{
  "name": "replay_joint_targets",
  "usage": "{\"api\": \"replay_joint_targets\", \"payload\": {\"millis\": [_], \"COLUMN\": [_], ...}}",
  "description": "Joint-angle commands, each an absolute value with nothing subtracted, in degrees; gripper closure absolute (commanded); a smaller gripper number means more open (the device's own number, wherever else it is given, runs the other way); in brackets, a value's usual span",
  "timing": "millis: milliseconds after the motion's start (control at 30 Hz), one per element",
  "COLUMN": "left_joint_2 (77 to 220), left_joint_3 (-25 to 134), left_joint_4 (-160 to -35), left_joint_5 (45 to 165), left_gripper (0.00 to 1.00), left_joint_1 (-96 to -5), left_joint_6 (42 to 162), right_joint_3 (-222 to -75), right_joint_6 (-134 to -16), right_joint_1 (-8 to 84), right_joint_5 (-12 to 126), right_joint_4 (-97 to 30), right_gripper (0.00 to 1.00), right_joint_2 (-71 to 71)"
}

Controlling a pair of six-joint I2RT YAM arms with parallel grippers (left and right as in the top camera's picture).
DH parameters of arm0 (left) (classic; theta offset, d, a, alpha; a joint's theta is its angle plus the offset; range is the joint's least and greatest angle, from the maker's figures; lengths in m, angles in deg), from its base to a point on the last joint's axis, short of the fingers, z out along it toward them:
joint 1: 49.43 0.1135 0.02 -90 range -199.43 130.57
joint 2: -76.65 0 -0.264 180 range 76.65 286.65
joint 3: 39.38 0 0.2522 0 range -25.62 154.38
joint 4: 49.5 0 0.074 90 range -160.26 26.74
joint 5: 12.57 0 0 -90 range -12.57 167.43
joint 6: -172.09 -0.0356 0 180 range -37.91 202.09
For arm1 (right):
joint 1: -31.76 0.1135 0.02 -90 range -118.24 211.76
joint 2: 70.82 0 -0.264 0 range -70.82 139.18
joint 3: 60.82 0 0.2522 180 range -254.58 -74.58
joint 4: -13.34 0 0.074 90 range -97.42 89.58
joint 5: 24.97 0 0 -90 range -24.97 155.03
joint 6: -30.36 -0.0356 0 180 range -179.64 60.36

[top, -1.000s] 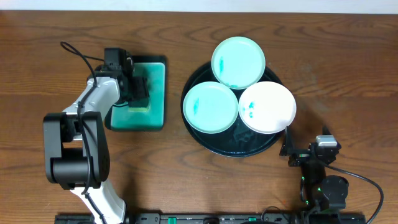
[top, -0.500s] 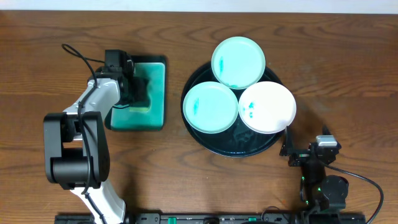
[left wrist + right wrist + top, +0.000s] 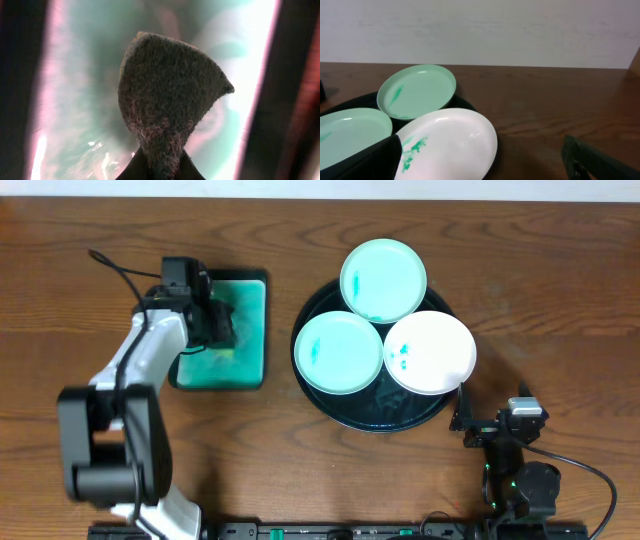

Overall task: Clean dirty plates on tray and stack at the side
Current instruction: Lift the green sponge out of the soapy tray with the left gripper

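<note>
Three plates lie on the dark round tray [image 3: 381,421]: a mint plate [image 3: 383,280] at the back, a mint plate [image 3: 339,351] at the left, and a white plate [image 3: 430,352] at the right, each with teal smudges. My left gripper [image 3: 221,329] is over the green sponge tray [image 3: 248,355], shut on a dark sponge [image 3: 170,95] that bulges out from between the fingertips of this gripper [image 3: 160,169]. My right gripper [image 3: 488,428] rests open by the tray's near right rim. In the right wrist view the white plate [image 3: 452,142] lies just ahead of its spread gripper [image 3: 485,167].
The sponge tray sits left of the round tray on the brown wooden table [image 3: 560,300]. A cable [image 3: 115,265] loops off the left arm. The right arm's base [image 3: 520,485] stands at the front edge.
My left gripper has closed on the sponge over the green tray, and the left arm has shifted slightly left. The right arm and the plates are unmoved.
</note>
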State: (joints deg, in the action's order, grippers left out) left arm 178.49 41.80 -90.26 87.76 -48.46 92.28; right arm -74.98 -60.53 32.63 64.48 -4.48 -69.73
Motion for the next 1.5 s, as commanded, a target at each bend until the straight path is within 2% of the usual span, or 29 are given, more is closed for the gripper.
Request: {"api": "replay_joint_targets", "payload": {"millis": [0,233,567,900,1267,1467], "left_joint_2": [171.54,166.21,177.51,165.59,175.36,168.83], "left_joint_3": [41.80,41.61,36.03,38.59,32.80,34.26], "left_joint_4": [-90.90,-92.78,-86.42,-90.18,-83.22,-84.67], "left_joint_5": [87.28,87.26,87.28,87.28,87.37,92.68], "left_gripper": [0.93,0.93,0.93,0.93,0.93,0.93], "left_joint_1": [-48.26,-48.26,-48.00,-48.26,-48.11,-48.11], "left_joint_6": [93.62,93.60,95.96,97.42,97.49,97.46], "right_joint_3": [-74.90,-74.90,-74.90,-74.90,-74.90,-74.90], "right_joint_6": [-61.29,-61.29,-61.29,-61.29,-61.29,-61.29], "right_joint_1": [31.80,31.80,31.80,31.80,31.80,31.80], "right_joint_5": [64.74,64.74,64.74,64.74,64.74,64.74], "right_joint_4": [-4.72,-4.72,-4.72,-4.72,-4.72,-4.72], "right_gripper": [0.01,0.01,0.01,0.01,0.01,0.01], "right_joint_2": [-69.80,-69.80,-69.80,-69.80,-69.80,-69.80]}}
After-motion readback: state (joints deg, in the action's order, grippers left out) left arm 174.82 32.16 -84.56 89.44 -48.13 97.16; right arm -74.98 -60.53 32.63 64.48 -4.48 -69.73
